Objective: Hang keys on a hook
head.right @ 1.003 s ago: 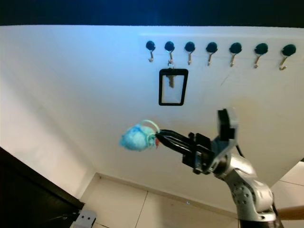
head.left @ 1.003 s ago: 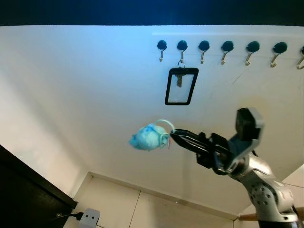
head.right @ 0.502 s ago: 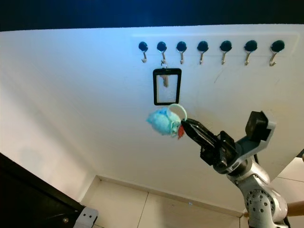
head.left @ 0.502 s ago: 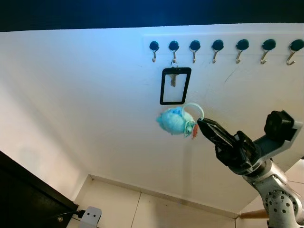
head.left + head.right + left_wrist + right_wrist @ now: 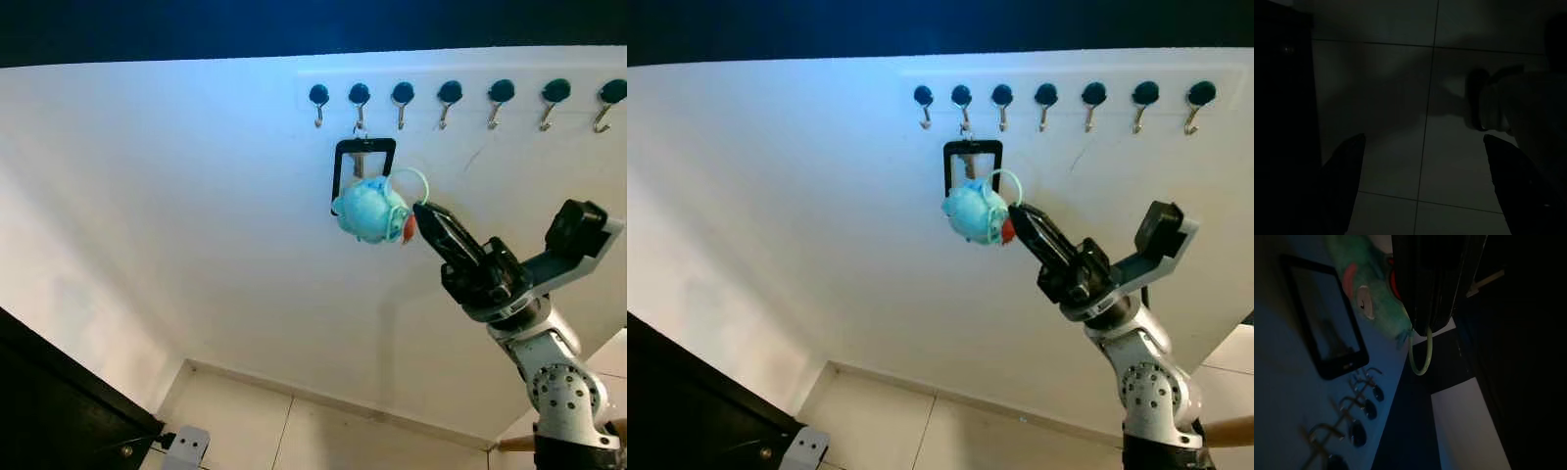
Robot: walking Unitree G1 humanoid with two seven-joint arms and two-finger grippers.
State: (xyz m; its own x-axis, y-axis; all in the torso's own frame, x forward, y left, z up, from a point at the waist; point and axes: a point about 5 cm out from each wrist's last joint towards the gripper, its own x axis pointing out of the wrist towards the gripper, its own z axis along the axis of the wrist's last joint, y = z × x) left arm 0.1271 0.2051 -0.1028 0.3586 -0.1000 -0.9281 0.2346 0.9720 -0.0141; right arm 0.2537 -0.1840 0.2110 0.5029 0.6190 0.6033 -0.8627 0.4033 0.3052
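Keychain raised toward the hook row, pinched in my right fingers.

Black frame [image 5: 363,176] hangs from the second hook [image 5: 360,97]; right in front of it sits the blue plush keychain [image 5: 371,209], its pale green loop [image 5: 409,181] up, just off my right gripper [image 5: 423,211], which is clenched on it. My left gripper [image 5: 1420,171] hangs spread apart over the floor tiles [image 5: 1396,88].

The left wrist view is very dark. The left gripper [image 5: 1422,183] hangs over a floor of large pale tiles [image 5: 1386,98] with thin dark grout lines, its two black fingers [image 5: 1344,166] spread well apart. Against the tiles, a tall black furniture edge [image 5: 1281,98] stands beside one finger. Beyond the other finger, a person's leg and dark shoe rest on the floor.
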